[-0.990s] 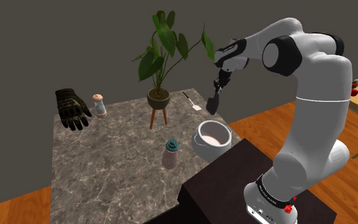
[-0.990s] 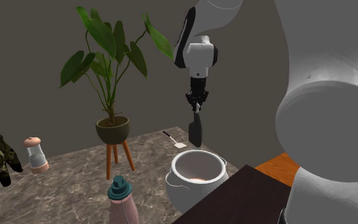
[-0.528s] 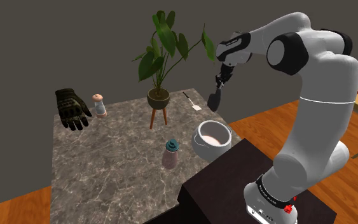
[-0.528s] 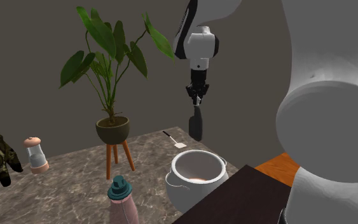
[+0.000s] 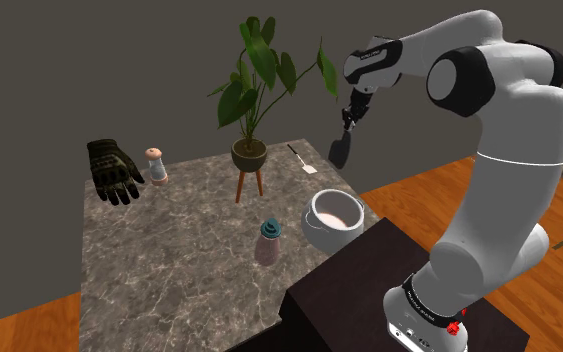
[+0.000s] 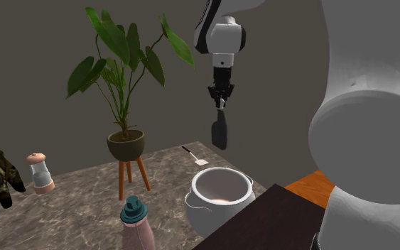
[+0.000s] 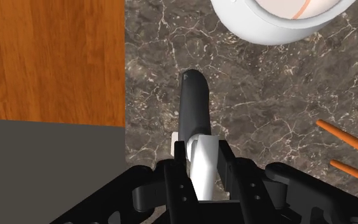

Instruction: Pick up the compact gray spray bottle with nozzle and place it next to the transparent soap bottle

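My claw (image 6: 220, 104) is clamped on the dark grey spray bottle (image 6: 219, 133), high over the table's far corner.

A dark grey wall (image 5: 69, 60) backs the room, and orange wooden floor (image 5: 419, 190) runs round the marble table (image 5: 169, 260). On the table are a leafy plant (image 5: 254, 75) on a three-legged stand, a white pot (image 5: 321, 232) off to the side of my load, a black glove (image 5: 114, 170), a pink bottle (image 5: 268, 242) and a small spatula (image 5: 302, 160). The clear soap bottle (image 5: 156, 166) stands beside the glove, well apart from the spray bottle.
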